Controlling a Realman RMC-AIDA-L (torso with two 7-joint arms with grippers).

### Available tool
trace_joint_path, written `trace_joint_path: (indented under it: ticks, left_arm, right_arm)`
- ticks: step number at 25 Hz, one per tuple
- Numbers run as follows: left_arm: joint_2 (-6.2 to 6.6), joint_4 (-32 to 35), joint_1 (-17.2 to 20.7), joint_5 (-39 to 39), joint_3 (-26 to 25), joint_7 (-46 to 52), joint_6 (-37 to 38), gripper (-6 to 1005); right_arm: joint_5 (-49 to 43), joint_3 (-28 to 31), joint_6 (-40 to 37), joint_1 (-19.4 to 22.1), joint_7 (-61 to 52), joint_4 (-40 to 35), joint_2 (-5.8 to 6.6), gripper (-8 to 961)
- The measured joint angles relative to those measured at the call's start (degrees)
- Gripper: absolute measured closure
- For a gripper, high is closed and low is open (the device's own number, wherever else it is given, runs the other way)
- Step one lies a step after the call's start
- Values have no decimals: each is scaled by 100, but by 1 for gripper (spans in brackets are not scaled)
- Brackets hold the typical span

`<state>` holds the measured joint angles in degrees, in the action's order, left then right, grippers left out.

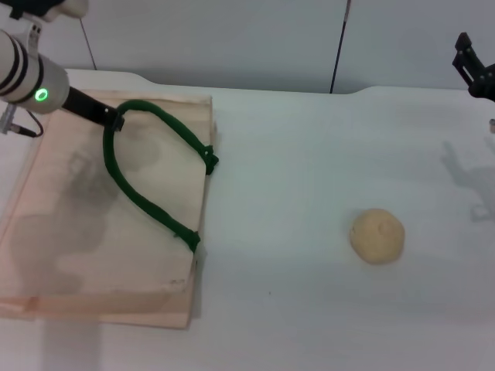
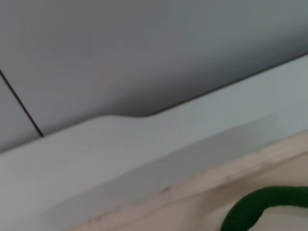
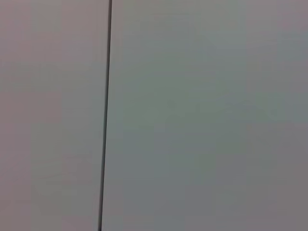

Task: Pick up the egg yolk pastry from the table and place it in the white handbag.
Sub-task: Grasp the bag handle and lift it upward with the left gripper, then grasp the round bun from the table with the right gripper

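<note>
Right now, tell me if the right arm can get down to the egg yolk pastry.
Probably yes. The egg yolk pastry sits alone on bare table, nothing beside or over it. The right gripper hangs at the far right edge, above and behind it, with open space between.

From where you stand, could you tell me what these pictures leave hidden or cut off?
- Left gripper: at the bag's green rope handle in the head view; its jaws grip the rope but are not visible in the left wrist view.
- Right gripper: cut off by the head view's right edge.
- White handbag: its left side runs off the head view.
- Egg yolk pastry: absent from both wrist views; the right wrist shows only wall.
</note>
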<state>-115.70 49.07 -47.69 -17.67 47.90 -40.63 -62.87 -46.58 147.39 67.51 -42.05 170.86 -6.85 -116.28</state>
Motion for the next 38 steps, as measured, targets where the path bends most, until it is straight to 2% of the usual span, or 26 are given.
trace_joint_path:
  ticks: [2,6,7,8,12,16,20,24,29,31,34,38]
  left_arm:
    - [-47,375,103,-144,1,-64,-176,876]
    - [-60,1206,296,-619,3,-180,-698,877]
    - [-65,1606,371,-732,6,-183,-931,878]
    - [-65,1606,371,-732,6,-183,-931,878]
    - [-67,2260,511,-866,9,-177,-1354,879]
    - [-67,2864,618,-1072,9,-167,-1778,879]
    - [-63,3445,728,-1223,8,-122,-2101,879]
    - [-54,3721,790,-1224,8,-70,-2226,879]
    - [-50,3750,782,-1227,8,-58,-2215,879]
    - [-50,3741,765,-1232,9,-58,-2197,879]
    - [-51,3739,760,-1236,5,-61,-2193,879]
    - [-56,3756,757,-1238,1,-61,-2189,879]
  right_arm:
    - [0,0,-1,5,3,0,0,192]
    - [-53,-5,-9,16,36,0,0,193]
    - [-137,-8,-14,20,51,0,0,193]
    - [-252,-8,-26,25,63,0,2,194]
    - [-853,-9,-244,32,-53,-2,6,198]
    - [-1655,-9,-576,60,-653,3,22,197]
    - [-2308,-9,-487,319,-1293,229,53,195]
    - [-3191,-10,-362,674,-2419,1083,49,192]
    - [-4969,-8,278,1226,-5308,3483,5,190]
    - [-5537,-9,593,1301,-6040,4133,0,190]
    - [-6148,-11,1047,1316,-6671,4604,8,189]
    - [-6653,-47,1506,1281,-7045,4697,-3,187]
